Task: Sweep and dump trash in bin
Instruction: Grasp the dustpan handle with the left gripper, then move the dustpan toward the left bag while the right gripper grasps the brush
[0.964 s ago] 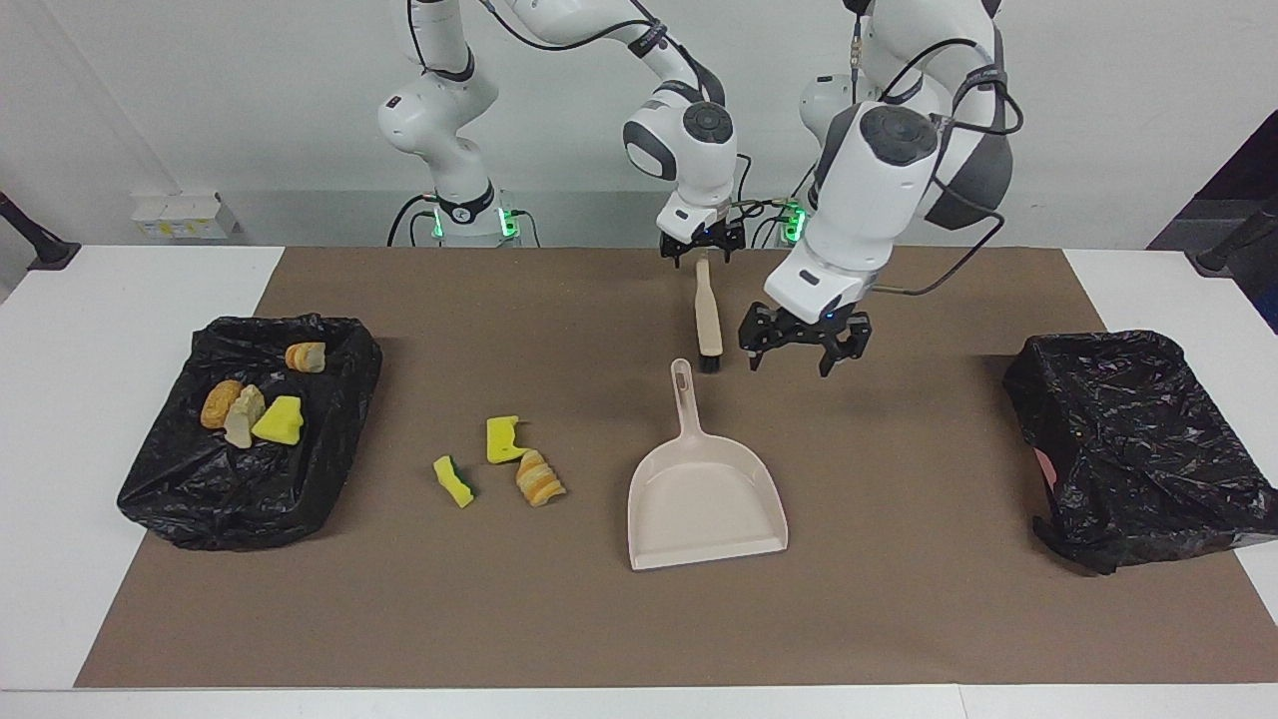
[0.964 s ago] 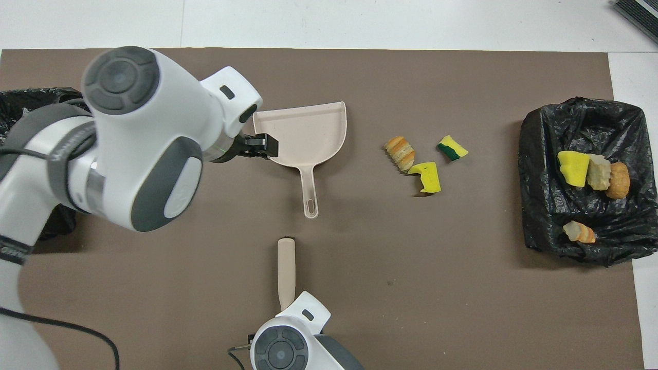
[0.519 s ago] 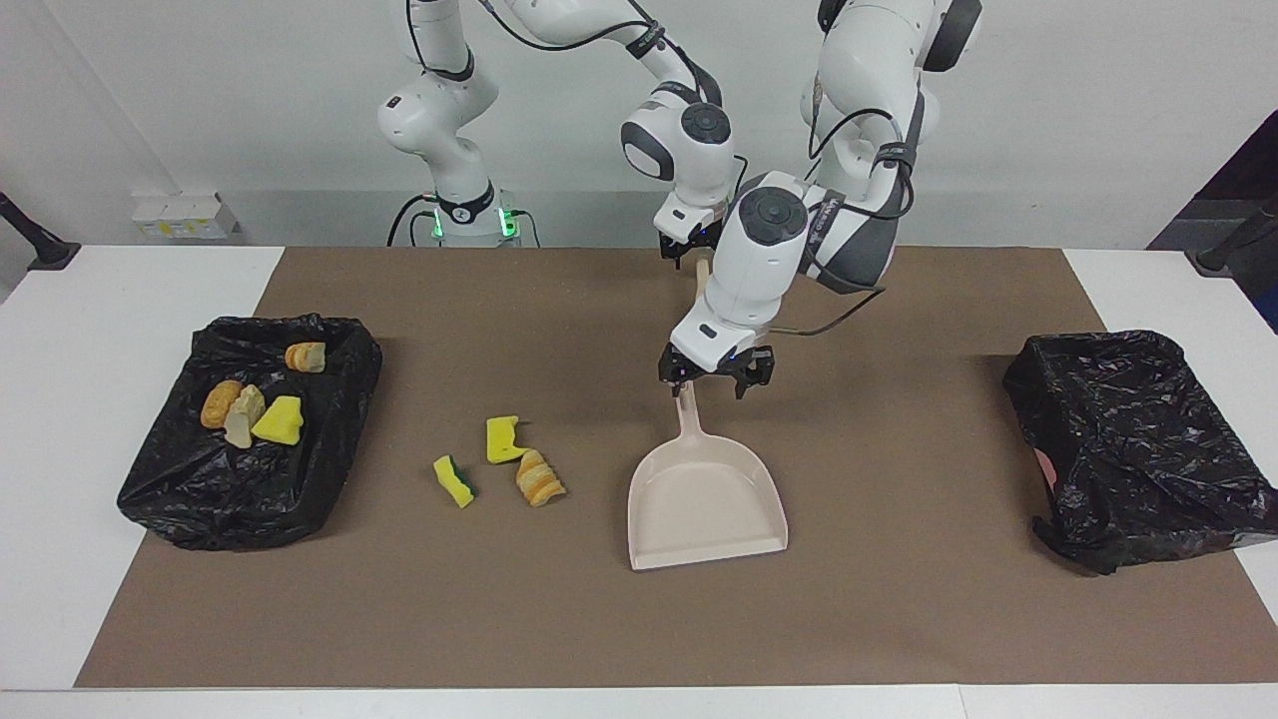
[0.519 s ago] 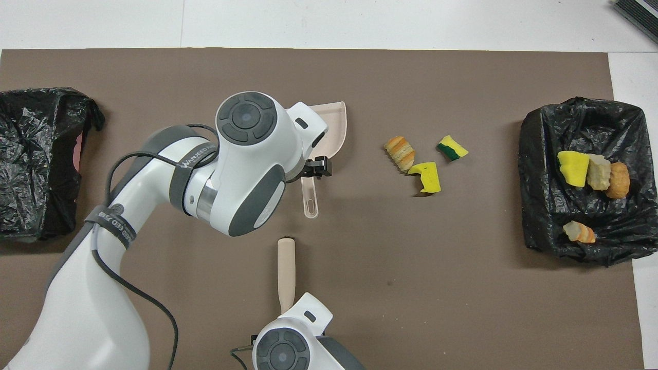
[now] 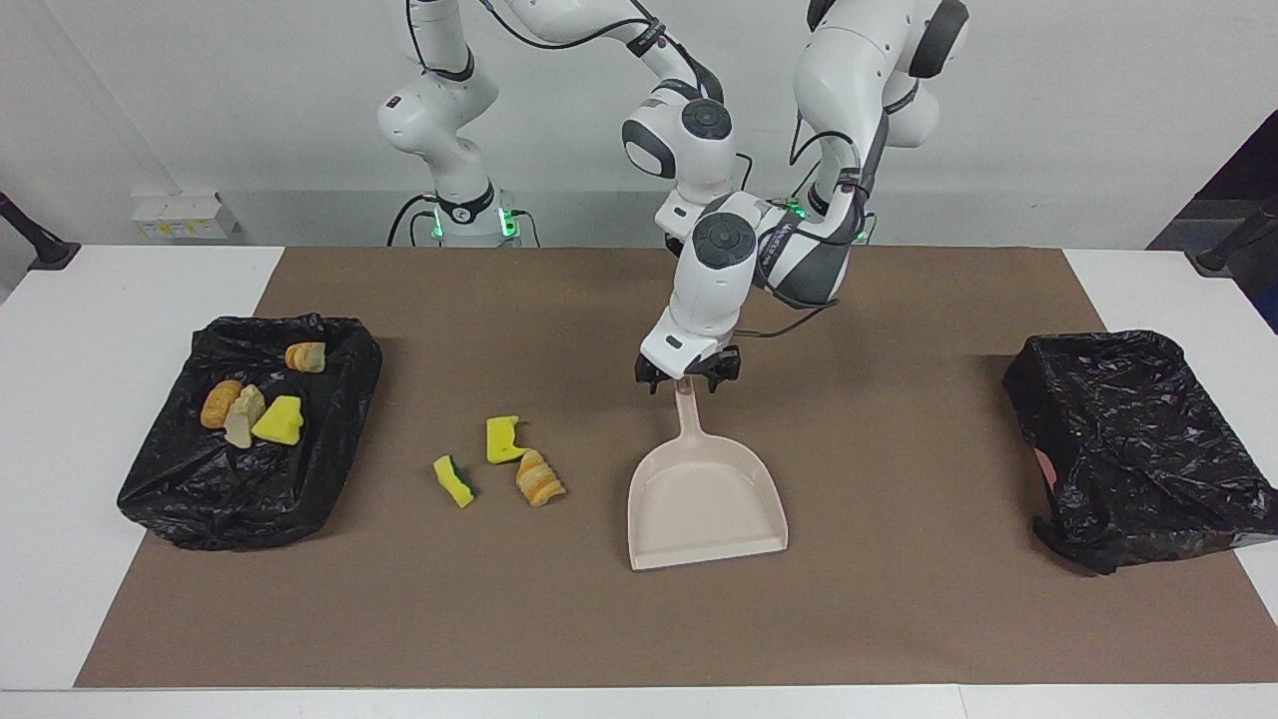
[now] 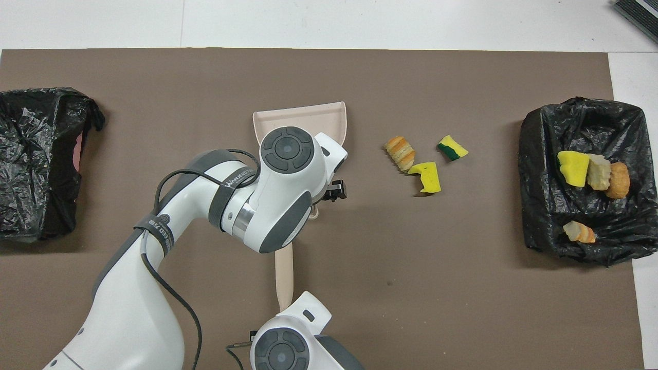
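Note:
Three pieces of trash lie on the brown mat beside the beige dustpan [image 5: 704,499], toward the right arm's end: a yellow sponge [image 5: 504,439], a green-backed sponge [image 5: 454,481] and a bread-like lump [image 5: 539,477]. My left gripper [image 5: 687,379] is low at the end of the dustpan's handle, open, one finger on each side of it. The brush's handle [image 6: 284,277] lies nearer the robots and runs under my right hand [image 6: 288,339], whose gripper is shut on its end. The left arm hides the brush head.
A black bag-lined bin [image 5: 339,399] at the right arm's end holds several scraps [image 5: 250,414]. A second black bin [image 5: 1128,439] stands at the left arm's end. The mat's edge [image 5: 599,679] runs farthest from the robots.
My left arm swung from beside the dustpan's pan to the dustpan handle's end and came down, still open. The right gripper stayed at the brush handle and closed. The trash has not moved.

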You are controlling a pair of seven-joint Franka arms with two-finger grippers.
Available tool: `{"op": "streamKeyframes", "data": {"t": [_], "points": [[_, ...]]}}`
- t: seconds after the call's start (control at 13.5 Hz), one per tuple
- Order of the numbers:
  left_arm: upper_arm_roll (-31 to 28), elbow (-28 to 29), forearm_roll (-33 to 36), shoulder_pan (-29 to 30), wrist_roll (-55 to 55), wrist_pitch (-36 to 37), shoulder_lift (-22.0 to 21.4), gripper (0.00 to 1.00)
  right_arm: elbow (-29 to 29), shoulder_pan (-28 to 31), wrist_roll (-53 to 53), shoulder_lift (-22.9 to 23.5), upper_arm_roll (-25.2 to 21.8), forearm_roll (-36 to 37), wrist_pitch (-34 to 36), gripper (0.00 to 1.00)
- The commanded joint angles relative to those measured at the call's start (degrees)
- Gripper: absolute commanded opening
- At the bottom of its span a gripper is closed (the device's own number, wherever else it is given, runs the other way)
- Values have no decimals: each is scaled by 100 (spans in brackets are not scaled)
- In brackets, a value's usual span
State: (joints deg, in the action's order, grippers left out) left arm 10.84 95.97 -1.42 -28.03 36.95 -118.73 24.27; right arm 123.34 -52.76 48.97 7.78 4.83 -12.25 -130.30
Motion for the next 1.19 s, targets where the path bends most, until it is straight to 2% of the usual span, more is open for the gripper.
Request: {"op": "streamKeyframes", "data": {"t": [0.0, 0.07, 0.15, 0.3, 0.37, 0.52, 0.67, 0.89, 0.96, 1.11], "points": [[-82, 194, 1, -53, 75, -133, -81, 94, -21, 12, 201, -13, 0, 118, -39, 0], [-82, 203, -51, -36, 101, -72, -89, 52, 5, 29, 201, -57, 0, 118, 13, 0], [-82, 185, -234, -18, 258, -28, -89, 1, 23, 29, 209, -92, 0, 118, 153, 0], [-117, 106, -324, -9, 286, 25, -89, 0, 163, 12, 288, -259, 9, 118, 391, 0], [-126, 80, -237, -9, 251, 25, -98, 0, 321, 3, 288, -373, 9, 118, 409, 0], [-135, 71, 158, -9, 24, -10, -107, 0, 375, -6, 262, -645, 9, 127, 881, 0], [-161, 80, 186, 105, -529, 43, -325, 0, 575, 3, 201, -1127, 9, 127, 1330, 0], [-161, 97, 212, 316, -803, 122, -459, 0, 1488, 12, -36, -2067, 9, 127, 1402, 0], [-161, 106, 212, 420, -1047, 270, -485, 0, 1691, 55, -167, -2296, 9, 127, 1411, 0], [-161, 115, 212, 754, -2273, 779, -677, 0, 1755, 300, -562, -2483, -26, 136, 1787, 0]]}}
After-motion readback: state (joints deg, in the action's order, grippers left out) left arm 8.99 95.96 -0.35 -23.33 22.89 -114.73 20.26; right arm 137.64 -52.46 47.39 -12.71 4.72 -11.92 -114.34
